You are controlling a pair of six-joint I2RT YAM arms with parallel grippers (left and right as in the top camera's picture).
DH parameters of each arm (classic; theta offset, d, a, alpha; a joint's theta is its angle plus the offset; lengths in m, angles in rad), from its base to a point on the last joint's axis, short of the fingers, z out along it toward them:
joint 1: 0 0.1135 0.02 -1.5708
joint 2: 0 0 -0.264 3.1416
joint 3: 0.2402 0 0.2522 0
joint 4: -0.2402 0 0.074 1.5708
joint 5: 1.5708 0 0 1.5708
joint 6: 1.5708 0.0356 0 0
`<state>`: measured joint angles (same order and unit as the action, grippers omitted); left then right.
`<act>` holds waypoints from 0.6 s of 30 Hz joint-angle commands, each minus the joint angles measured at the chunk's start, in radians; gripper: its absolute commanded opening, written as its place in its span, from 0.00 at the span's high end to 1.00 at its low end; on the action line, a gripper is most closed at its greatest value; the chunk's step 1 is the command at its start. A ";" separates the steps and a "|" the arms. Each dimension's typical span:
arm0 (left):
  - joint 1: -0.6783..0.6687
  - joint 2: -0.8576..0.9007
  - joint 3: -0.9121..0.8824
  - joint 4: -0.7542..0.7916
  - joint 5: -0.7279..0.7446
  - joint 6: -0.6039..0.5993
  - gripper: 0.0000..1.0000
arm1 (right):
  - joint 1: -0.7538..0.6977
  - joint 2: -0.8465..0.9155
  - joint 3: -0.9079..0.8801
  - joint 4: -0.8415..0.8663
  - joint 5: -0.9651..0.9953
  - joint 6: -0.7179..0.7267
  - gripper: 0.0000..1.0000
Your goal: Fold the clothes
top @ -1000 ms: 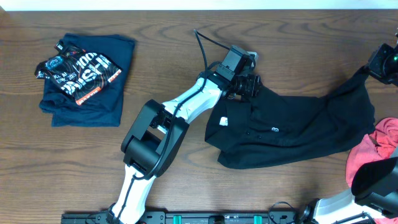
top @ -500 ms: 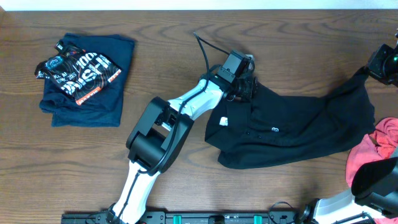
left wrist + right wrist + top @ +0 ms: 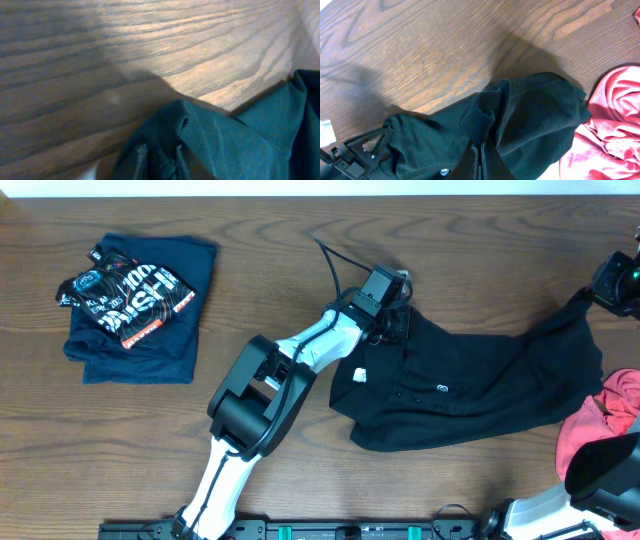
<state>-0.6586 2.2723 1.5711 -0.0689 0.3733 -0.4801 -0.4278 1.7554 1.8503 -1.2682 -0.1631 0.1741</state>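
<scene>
While spread over the right half of the worktop (image 3: 250, 230), black clothes (image 3: 470, 380) clamped at one end only: left end effector (image 3: 395, 322) still closing top-left, right end effector (image 3: 481, 152) far corner. Small white logo (image 3: 440, 388) unreadable. Navy cloth (image 3: 140, 300) far left, under a black plastic packet, print partly "ISH". Red garment (image 3: 600, 425) bottom right.

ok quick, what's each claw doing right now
left claw: still closing on a fold of the plain black soft-fabric garment
right claw: closed, holding the same garment at its other end
</scene>
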 commanded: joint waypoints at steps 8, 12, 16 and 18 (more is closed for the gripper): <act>0.002 -0.017 0.016 0.003 0.046 0.004 0.94 | 0.007 -0.018 0.007 -0.004 0.006 -0.016 0.99; 0.019 -0.095 0.017 -0.002 0.056 0.003 0.94 | 0.005 -0.018 0.007 -0.008 0.032 -0.015 0.99; 0.063 -0.227 0.017 -0.054 0.061 0.022 0.94 | -0.014 -0.018 0.008 -0.008 0.033 -0.015 0.99; 0.090 -0.292 0.017 -0.081 0.061 0.040 0.94 | -0.024 -0.023 0.008 -0.008 0.027 -0.015 0.99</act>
<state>-0.6132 2.1105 1.5711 -0.1410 0.4236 -0.4690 -0.4335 1.7554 1.8503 -1.2732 -0.1432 0.1741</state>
